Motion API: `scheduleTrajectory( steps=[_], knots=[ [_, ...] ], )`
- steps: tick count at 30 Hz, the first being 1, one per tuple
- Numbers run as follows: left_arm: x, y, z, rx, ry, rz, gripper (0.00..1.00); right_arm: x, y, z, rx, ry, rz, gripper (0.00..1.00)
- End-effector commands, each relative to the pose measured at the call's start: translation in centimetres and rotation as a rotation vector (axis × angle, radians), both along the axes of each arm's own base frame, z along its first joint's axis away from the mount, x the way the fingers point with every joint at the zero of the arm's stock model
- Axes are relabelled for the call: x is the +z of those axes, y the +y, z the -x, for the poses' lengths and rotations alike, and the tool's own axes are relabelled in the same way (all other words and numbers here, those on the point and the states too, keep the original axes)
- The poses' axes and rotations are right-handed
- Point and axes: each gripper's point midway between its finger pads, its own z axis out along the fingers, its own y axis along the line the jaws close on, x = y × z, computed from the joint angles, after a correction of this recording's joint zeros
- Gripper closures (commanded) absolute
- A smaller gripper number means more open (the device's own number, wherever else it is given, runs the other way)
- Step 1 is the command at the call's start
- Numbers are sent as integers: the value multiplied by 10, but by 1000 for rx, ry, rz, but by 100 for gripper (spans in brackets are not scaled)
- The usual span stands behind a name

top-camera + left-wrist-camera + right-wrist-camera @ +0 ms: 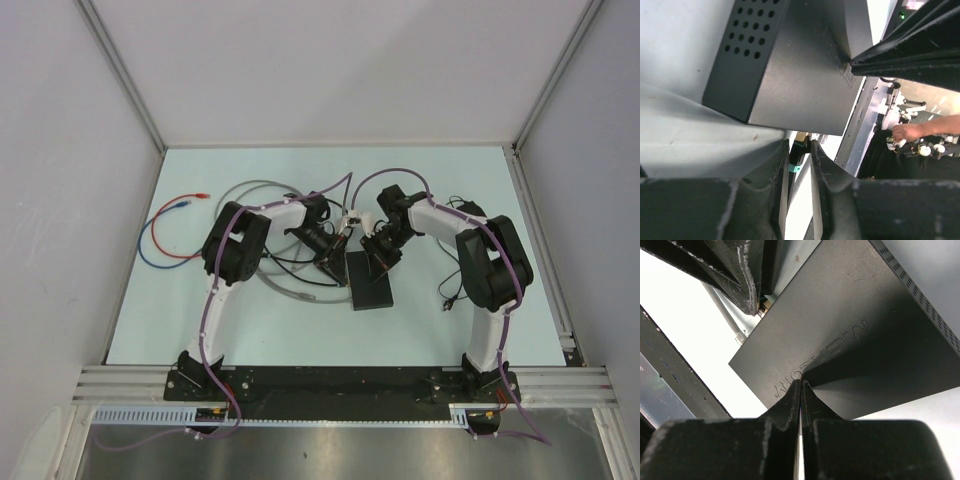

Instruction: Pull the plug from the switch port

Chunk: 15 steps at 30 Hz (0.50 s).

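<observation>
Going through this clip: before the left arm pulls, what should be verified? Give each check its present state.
1. Right gripper shut, tips pressed on top of the switch: ok.
2. Switch lying flat on the table: ok.
3. Left gripper fingers flank a teal piece, likely the plug: ok.
4. Left gripper firmly clamped on it: cannot tell.
5. Plug seated in its port: cannot tell, port hidden.
6. Grey cable looped on the table, clear of the pull: cannot tell.

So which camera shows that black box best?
The top external view: nearly the whole switch shows, though small. The right wrist shows its lettered top and a vented side close up; the left wrist, one corner and a vented side.
</observation>
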Motion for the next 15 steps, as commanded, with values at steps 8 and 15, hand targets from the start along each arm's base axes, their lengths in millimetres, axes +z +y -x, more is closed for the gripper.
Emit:
scheduleTrajectory(
  steps=[8, 15],
  knots=[
    [-20, 8, -13, -14, -154, -164, 100, -7, 0, -8, 3, -47, 39, 100],
    [-29, 23, -24, -5, -230, -262, 100, -9, -2, -8, 2, -43, 44, 100]
  ],
)
